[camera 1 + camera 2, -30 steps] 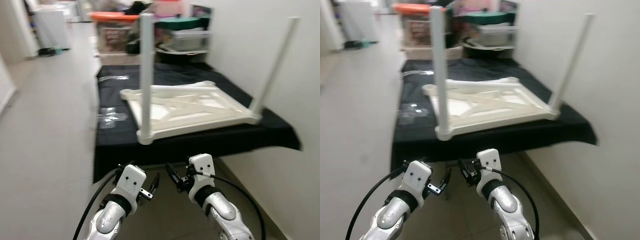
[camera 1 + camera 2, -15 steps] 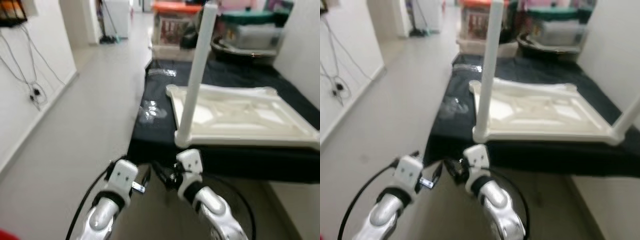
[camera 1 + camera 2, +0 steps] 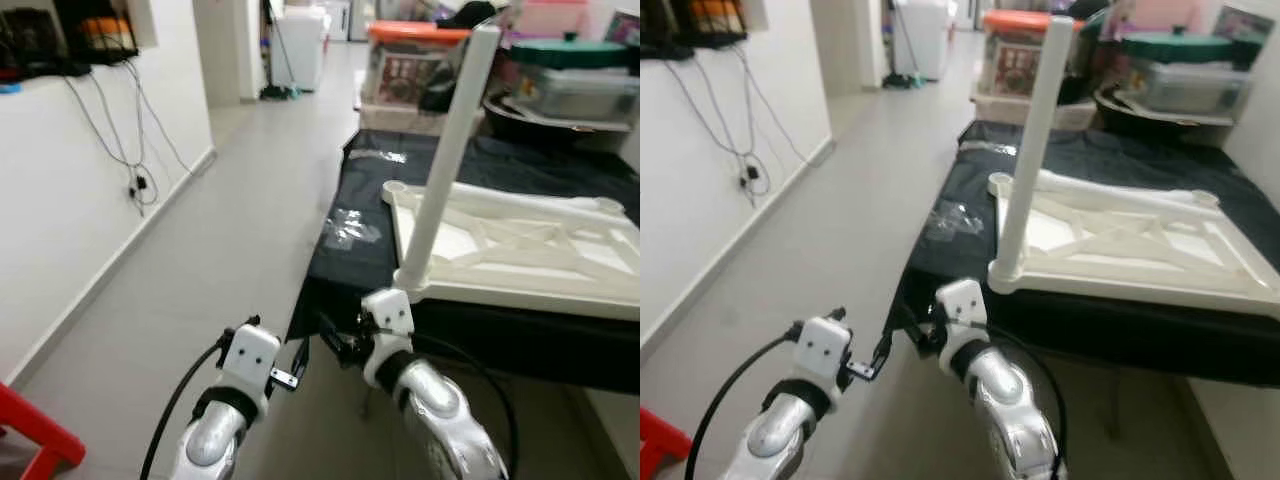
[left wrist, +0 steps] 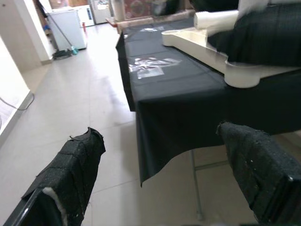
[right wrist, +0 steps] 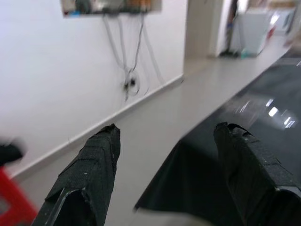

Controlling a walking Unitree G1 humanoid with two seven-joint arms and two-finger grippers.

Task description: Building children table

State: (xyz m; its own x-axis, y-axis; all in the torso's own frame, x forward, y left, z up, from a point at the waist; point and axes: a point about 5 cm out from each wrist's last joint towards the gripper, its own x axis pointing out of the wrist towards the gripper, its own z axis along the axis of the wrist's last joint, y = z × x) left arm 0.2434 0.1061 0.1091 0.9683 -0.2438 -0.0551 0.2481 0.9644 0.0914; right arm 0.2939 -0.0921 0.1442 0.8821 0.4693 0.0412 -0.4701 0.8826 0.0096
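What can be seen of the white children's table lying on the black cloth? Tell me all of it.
The white children's table lies upside down on the black-draped work surface, its ribbed, cross-braced underside facing up. It looks like moulded plastic. One round white leg stands upright in the near corner socket; the far corner socket holds no leg. Both grippers hang below the cloth's edge, apart from it.

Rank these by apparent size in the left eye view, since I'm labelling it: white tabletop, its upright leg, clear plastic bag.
1. White tabletop
2. Upright leg
3. Clear plastic bag

All three sit on the black-covered table.
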